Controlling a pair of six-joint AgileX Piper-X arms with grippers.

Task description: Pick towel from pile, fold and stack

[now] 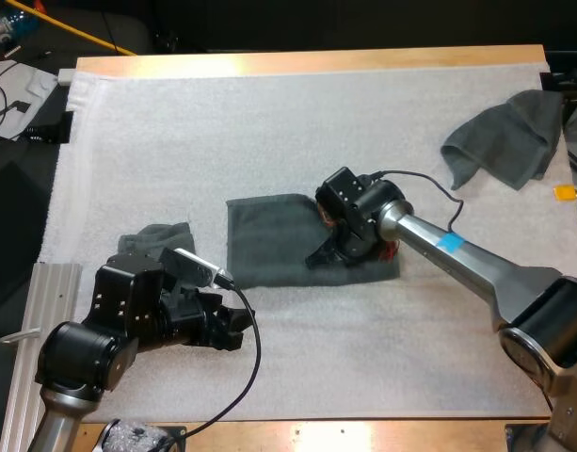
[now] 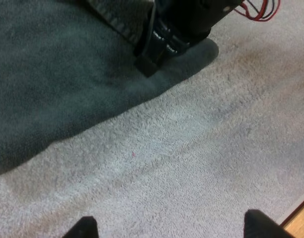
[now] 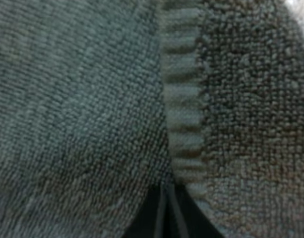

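A dark grey-green towel [image 1: 269, 250] lies flat in the middle of the white mat [image 1: 269, 132]. My right gripper [image 1: 324, 254] is down on its right half, fingers together and pinching the fabric beside a ribbed hem [image 3: 181, 99]; the fingertips [image 3: 164, 215] press into the cloth. In the left wrist view the right gripper [image 2: 149, 59] stands on the towel [image 2: 52, 84] beside a folded-over layer. My left gripper [image 1: 239, 325] hovers open over bare mat in front of the towel, its fingertips [image 2: 85, 228] wide apart.
A crumpled towel [image 1: 509, 137] lies at the mat's far right. A smaller bunched towel [image 1: 156, 235] sits just behind my left arm. The table's wooden front edge [image 2: 300, 220] is close to the left gripper.
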